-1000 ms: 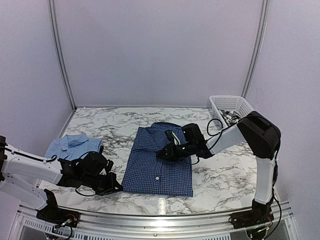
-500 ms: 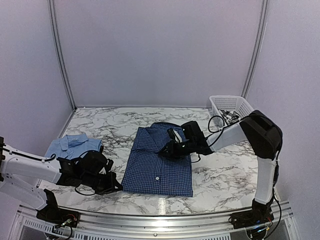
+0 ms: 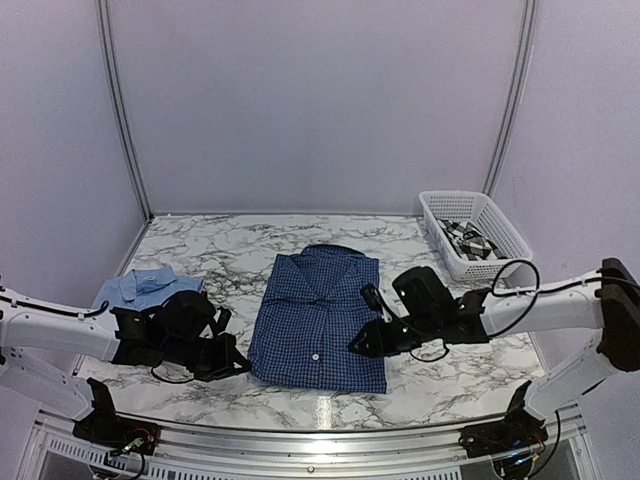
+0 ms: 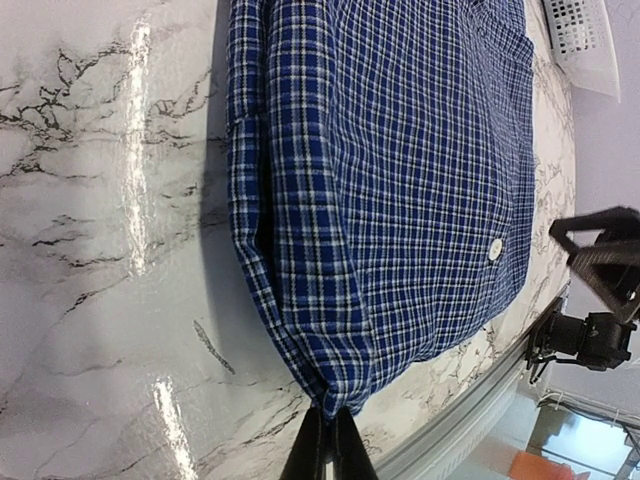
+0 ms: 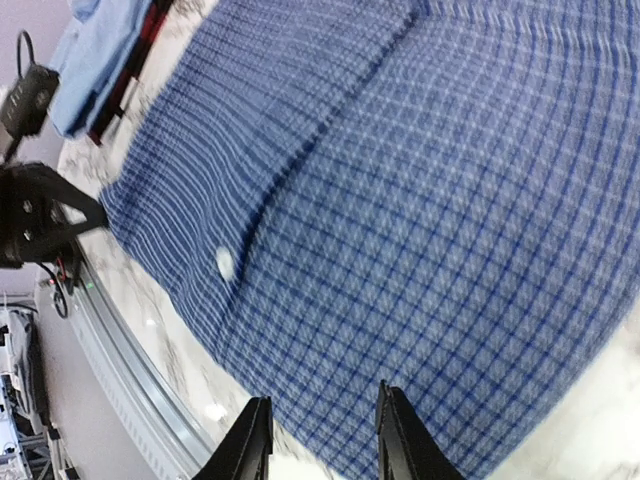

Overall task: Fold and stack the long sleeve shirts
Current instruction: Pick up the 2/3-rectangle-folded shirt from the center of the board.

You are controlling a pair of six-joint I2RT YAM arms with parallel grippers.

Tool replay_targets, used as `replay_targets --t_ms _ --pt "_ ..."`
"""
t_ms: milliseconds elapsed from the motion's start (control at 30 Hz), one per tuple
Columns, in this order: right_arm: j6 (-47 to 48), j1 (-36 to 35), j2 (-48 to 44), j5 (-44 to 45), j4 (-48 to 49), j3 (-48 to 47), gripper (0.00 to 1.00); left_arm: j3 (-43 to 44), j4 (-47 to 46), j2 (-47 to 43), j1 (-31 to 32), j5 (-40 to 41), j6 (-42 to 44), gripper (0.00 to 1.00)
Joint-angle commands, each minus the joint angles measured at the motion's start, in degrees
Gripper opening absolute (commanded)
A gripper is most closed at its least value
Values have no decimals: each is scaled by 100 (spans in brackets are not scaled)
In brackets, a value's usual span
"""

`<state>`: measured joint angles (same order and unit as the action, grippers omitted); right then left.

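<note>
A navy fine-check long sleeve shirt (image 3: 318, 315) lies folded flat at the table's middle. My left gripper (image 3: 243, 368) is shut on its near left corner, and the left wrist view shows the cloth (image 4: 400, 180) pinched between the fingertips of that gripper (image 4: 328, 452). My right gripper (image 3: 358, 346) hovers open over the near right part of the shirt (image 5: 420, 180); in its wrist view the right gripper (image 5: 320, 440) has nothing between its fingers. A light blue shirt (image 3: 140, 288) lies folded at the left. A black-and-white checked shirt (image 3: 470, 240) rests in the basket.
A white lattice basket (image 3: 500, 225) stands at the back right, its corner also in the left wrist view as the basket (image 4: 585, 40). The table's metal front rail (image 3: 320, 440) runs just below the shirt's near hem.
My right gripper has pulled back from the shirt's middle to its near right part and its jaws have widened. The left gripper has kept its hold on the corner, shifting slightly.
</note>
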<state>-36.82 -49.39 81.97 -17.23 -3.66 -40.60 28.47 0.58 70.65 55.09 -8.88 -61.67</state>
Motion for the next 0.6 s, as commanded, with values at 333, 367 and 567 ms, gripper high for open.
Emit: replay_targets --t_ms 333,367,567 --pt "-1551 -1249 -1932 1444 -1128 1593 30 19 224 -300 10 9 -9 0" --pt "-1582 -1269 -1908 1470 -1087 1625 30 6 224 -306 10 17 -19 0" --pt "-1622 -1378 -1605 1650 -999 1616 28 -51 206 -350 10 36 -71 0"
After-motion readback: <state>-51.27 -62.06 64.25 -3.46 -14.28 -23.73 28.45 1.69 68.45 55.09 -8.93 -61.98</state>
